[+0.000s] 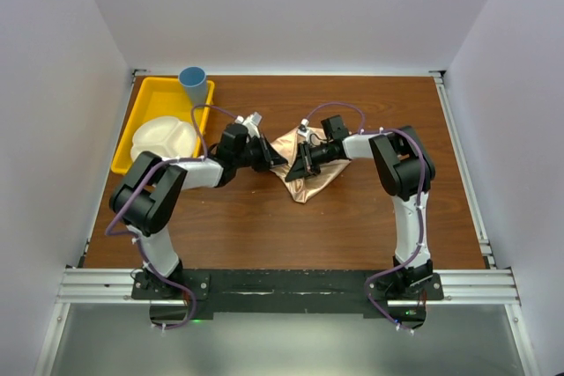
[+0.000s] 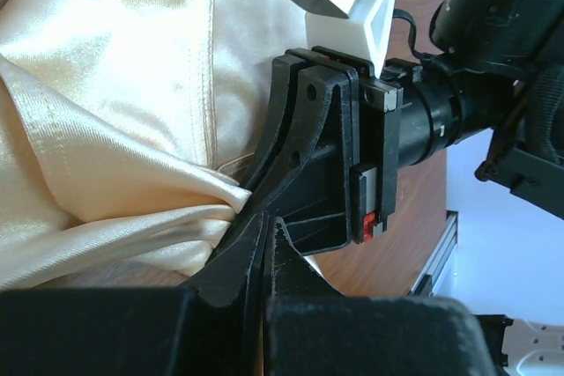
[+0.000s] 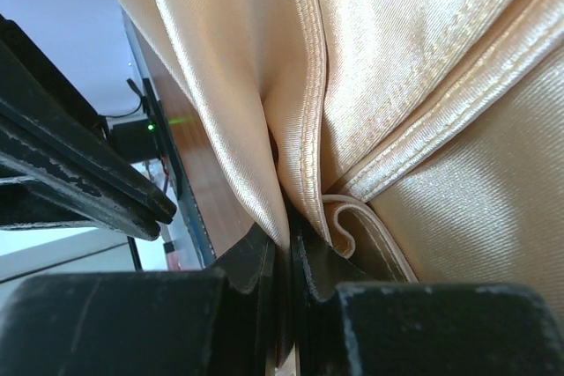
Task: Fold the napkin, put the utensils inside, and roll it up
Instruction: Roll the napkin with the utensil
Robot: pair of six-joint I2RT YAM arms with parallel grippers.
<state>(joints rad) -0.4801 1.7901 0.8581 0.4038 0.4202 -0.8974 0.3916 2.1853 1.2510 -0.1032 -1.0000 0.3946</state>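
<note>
No text, label, brand, number or sign can be read in any of the 3 views.

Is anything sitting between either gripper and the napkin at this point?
Nothing visible does. The left gripper and the right gripper are each shut on a fold of the napkin. The cloth runs straight into the closed fingertips, with no other object between.

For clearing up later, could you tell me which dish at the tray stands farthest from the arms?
The blue cup, at the far corner of the yellow tray; the white plate lies nearer.
</note>
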